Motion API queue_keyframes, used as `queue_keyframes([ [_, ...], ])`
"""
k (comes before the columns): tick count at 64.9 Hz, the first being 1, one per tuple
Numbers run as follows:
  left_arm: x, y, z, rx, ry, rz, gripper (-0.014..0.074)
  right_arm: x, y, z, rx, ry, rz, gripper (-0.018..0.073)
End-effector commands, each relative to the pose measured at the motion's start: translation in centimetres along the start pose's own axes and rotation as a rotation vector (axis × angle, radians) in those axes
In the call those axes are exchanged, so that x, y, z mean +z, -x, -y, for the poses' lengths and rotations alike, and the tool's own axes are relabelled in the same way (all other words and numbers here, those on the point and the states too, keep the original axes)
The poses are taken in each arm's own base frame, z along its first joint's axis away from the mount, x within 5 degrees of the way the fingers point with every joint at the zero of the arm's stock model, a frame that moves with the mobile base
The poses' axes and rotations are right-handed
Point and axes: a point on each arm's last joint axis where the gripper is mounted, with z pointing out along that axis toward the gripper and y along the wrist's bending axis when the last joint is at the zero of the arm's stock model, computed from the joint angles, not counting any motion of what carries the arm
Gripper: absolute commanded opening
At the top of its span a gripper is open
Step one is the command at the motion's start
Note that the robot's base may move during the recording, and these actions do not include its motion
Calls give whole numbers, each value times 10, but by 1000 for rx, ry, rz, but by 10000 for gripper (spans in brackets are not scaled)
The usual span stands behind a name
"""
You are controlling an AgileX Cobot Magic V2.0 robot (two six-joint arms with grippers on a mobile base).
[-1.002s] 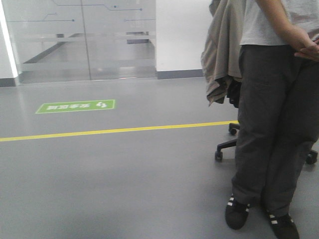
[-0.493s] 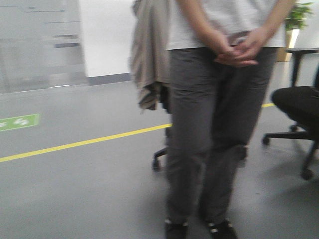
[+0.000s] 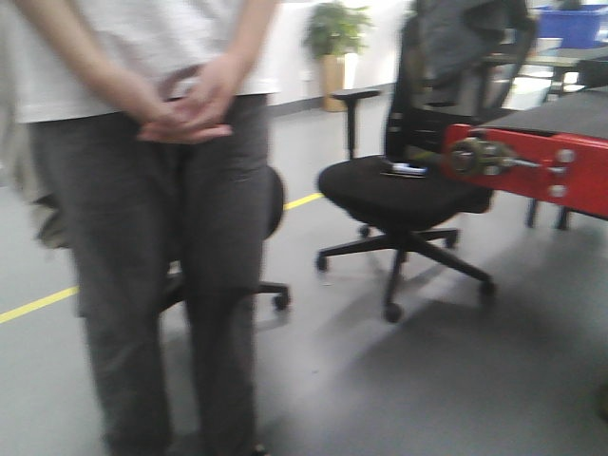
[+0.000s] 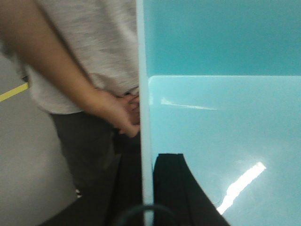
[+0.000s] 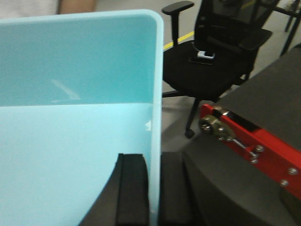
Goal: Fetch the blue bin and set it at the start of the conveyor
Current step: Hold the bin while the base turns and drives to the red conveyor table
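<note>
Both arms carry the bin (image 4: 225, 117) for you. The left fingers (image 4: 176, 188) are pinched over one side wall, one inside and one outside. The right fingers (image 5: 132, 188) are nearly shut on the opposite wall the same way.

A second ago the front view showed a glass wall and a green floor sign. Half a second ago the person (image 3: 161, 190) stood near the middle of that view. Now the conveyor (image 3: 532, 176) has come in, its red end frame and black belt at the right edge. So the base has swung towards the drop point. The fetch looks done, and what remains is the approach and the set-down.

The bin hangs near the conveyor's red end, on the side away from the belt and not yet over it. The front view is smeared, so the remaining gap is probably short, but you should not trust that. The chair (image 3: 404, 190) sits just beside the conveyor's end, and the person stands beyond the chair, farther from the conveyor.

The bin's floor and walls show bare in both wrist views. It looks empty, though neither view takes in the whole interior.
</note>
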Motion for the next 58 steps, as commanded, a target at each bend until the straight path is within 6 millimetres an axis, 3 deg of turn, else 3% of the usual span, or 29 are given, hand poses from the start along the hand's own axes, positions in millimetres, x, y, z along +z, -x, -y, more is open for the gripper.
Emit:
queue_keyframes([
  [1, -4, 6, 2, 17, -27, 56, -111, -7, 10, -2, -2, 40, 75, -162],
  [58, -4, 7, 2, 21, -21, 61, -111, -7, 10, -2, -2, 40, 75, -162],
])
